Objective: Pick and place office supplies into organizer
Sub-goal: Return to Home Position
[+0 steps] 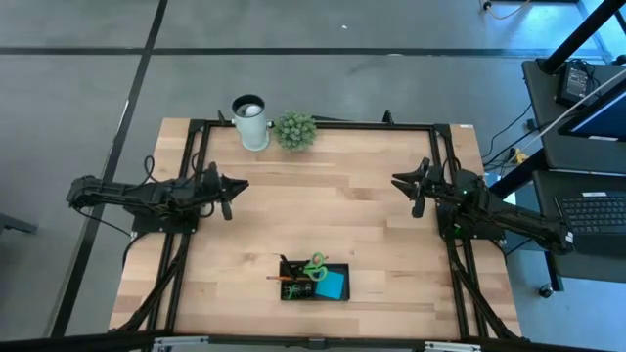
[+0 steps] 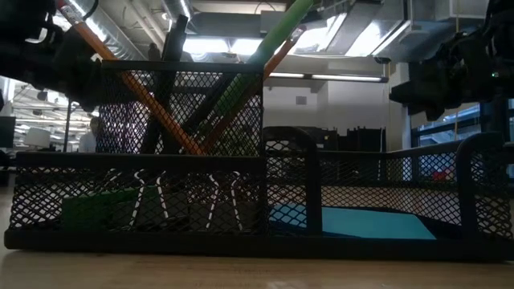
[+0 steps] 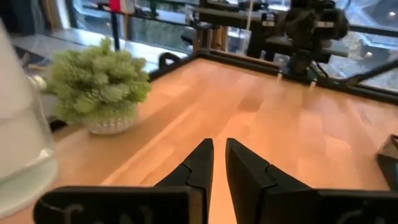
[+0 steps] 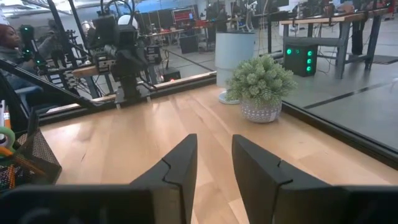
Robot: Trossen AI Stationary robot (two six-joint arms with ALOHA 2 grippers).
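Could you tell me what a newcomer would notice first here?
The black organizer stands out near the table's front edge, holding green scissors and a blue sticky-note pad. The left gripper and right gripper hover empty at either side; a white cup and plant stand at the back.

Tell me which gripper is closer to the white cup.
Left. The left gripper is a short way from the white cup, on the same half of the table; the right gripper is on the opposite half, past the potted plant.
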